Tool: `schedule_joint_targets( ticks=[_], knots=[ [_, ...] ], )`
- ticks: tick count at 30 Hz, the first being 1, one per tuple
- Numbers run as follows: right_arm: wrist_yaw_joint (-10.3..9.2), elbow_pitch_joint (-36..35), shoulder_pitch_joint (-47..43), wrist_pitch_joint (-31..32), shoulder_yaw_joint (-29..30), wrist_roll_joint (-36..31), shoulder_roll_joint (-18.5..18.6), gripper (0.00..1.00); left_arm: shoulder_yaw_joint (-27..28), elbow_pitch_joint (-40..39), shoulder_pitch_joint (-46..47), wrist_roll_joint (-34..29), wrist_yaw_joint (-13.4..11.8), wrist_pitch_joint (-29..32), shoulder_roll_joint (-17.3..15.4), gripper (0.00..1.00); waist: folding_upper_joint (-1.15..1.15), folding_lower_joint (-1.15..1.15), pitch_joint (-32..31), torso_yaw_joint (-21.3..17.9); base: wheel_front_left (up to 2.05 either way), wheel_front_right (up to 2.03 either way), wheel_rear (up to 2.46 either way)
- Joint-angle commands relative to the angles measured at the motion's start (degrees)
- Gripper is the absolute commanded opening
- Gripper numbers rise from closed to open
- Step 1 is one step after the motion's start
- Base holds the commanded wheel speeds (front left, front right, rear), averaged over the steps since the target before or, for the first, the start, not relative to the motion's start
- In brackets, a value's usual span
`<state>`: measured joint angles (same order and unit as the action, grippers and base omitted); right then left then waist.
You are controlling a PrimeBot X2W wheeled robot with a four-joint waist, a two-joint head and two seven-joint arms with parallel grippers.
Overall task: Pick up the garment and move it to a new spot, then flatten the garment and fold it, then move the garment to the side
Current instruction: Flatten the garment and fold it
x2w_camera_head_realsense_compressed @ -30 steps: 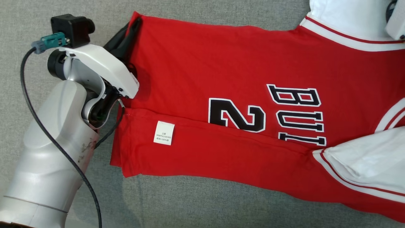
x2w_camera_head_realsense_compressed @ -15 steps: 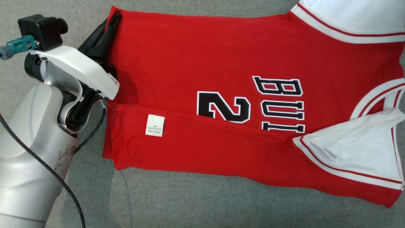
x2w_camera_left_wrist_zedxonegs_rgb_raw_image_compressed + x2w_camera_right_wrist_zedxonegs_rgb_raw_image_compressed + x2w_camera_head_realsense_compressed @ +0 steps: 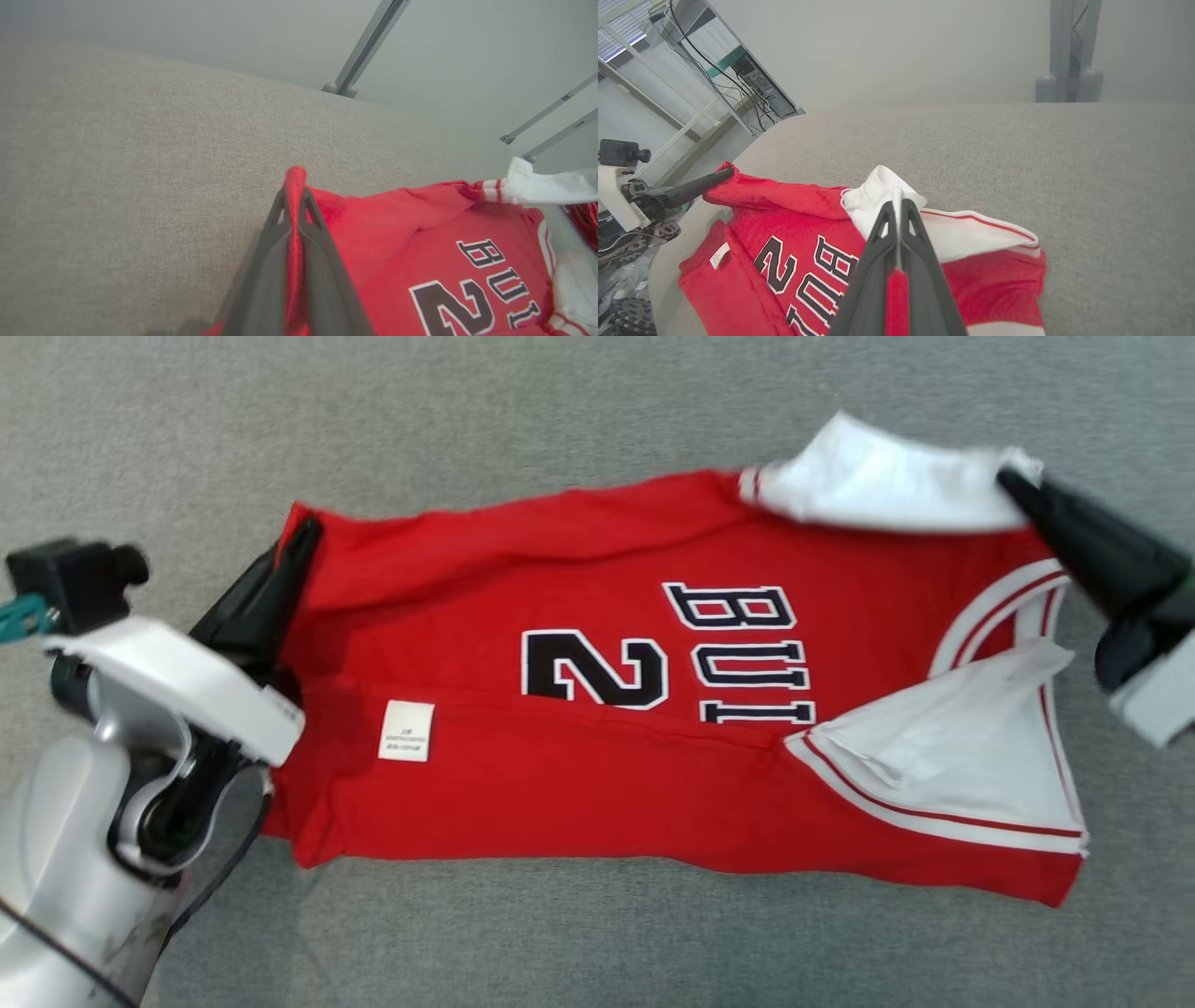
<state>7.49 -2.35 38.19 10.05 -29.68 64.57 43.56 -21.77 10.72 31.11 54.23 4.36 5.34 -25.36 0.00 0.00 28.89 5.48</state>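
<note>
Looking down from the head view, the red jersey [image 3: 597,803] was stretched sideways across the grey upholstered surface [image 3: 560,420]. It was folded lengthwise, with a small white tag [image 3: 407,731] on the near flap. The left gripper [image 3: 301,532] had the far hem corner on the left end. The right gripper [image 3: 1013,481] had the white shoulder fabric [image 3: 887,485] on the right end, and that far edge looked raised and rumpled between them.

The wrist views gave the better look at the grips. On the left wrist view, red cloth was sandwiched between the two dark fingers and poked out past the tips, so the jaws were clamped on it. Same deal on the right wrist view: the fingers were pressed together on the bunched white fabric. That view also caught the left gripper from across the jersey, plus a rack with cables [image 3: 752,84] off in the background.
</note>
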Motion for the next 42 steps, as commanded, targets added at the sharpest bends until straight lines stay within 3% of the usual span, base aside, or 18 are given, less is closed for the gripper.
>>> schedule_joint_targets(
  ticks=[1,9,17,18,19,20,21,22,27,34,42],
  knots=[
    [0.00,-2.5,-4.0,-0.3,1.7,0.9,0.2,0.00,1.4,-1.8,-2.3,1.4,-0.9,0.0,-1.3,0.00,0.00,0.00,-0.8,-1.4,0.00,0.00,0.00],
    [0.00,-12.2,-23.1,-2.2,11.3,2.4,-2.8,0.00,5.8,-9.2,-10.5,6.3,-2.9,0.2,-4.1,0.00,0.00,0.00,-1.8,-3.0,0.00,0.00,0.00],
    [0.00,-14.0,-36.1,-2.0,16.4,1.0,-10.6,0.00,6.7,-8.4,-16.1,8.6,-3.4,0.2,-4.4,0.00,0.00,0.00,-2.3,-4.2,0.00,0.00,0.00],
    [0.00,-13.5,-36.9,-1.7,16.7,0.5,-11.6,0.00,6.7,-7.8,-16.4,8.7,-3.4,-0.1,-4.1,0.04,0.00,0.00,-2.3,-4.2,0.00,0.00,0.00],
    [0.00,-12.7,-37.4,-1.5,16.9,0.1,-12.6,0.00,6.6,-7.1,-16.6,8.6,-3.5,-0.2,-3.9,0.35,0.00,0.00,-2.3,-4.2,0.00,0.00,0.00],
    [0.00,-12.2,-37.6,-1.5,17.1,-0.5,-13.3,0.14,6.4,-6.5,-16.7,8.1,-3.5,-0.5,-3.8,0.90,0.00,0.00,-2.4,-4.2,0.00,0.00,0.00],
    [0.00,-11.7,-37.8,-1.7,17.4,-1.1,-14.2,0.44,6.1,-5.9,-16.7,7.8,-3.4,-0.9,-3.6,1.00,0.00,0.00,-2.4,-4.2,0.00,0.00,0.00],
    [0.00,-11.1,-37.9,-2.0,17.6,-1.8,-15.0,1.00,5.9,-5.5,-16.7,7.4,-3.3,-1.4,-3.3,1.00,0.00,0.00,-2.4,-4.2,0.00,0.00,0.00],
    [0.00,-10.2,-37.8,-4.9,18.7,-4.9,-17.9,1.00,6.2,-5.0,-17.1,3.9,-4.6,-6.6,-2.3,1.00,0.00,0.00,-3.0,-4.1,0.00,0.00,0.00],
    [0.00,-10.0,-36.0,-16.1,24.5,-15.3,-21.8,1.00,8.5,-8.5,-18.3,-5.3,-11.0,-18.3,-0.6,1.00,0.00,0.00,-5.1,-4.5,0.00,0.00,0.00],
    [0.00,-8.0,-33.5,-20.1,28.7,-26.2,-26.1,1.00,12.8,-14.5,-19.7,-14.9,-13.1,-20.4,2.9,1.00,0.00,0.00,-7.8,-4.2,0.00,0.00,0.00]
  ],
)
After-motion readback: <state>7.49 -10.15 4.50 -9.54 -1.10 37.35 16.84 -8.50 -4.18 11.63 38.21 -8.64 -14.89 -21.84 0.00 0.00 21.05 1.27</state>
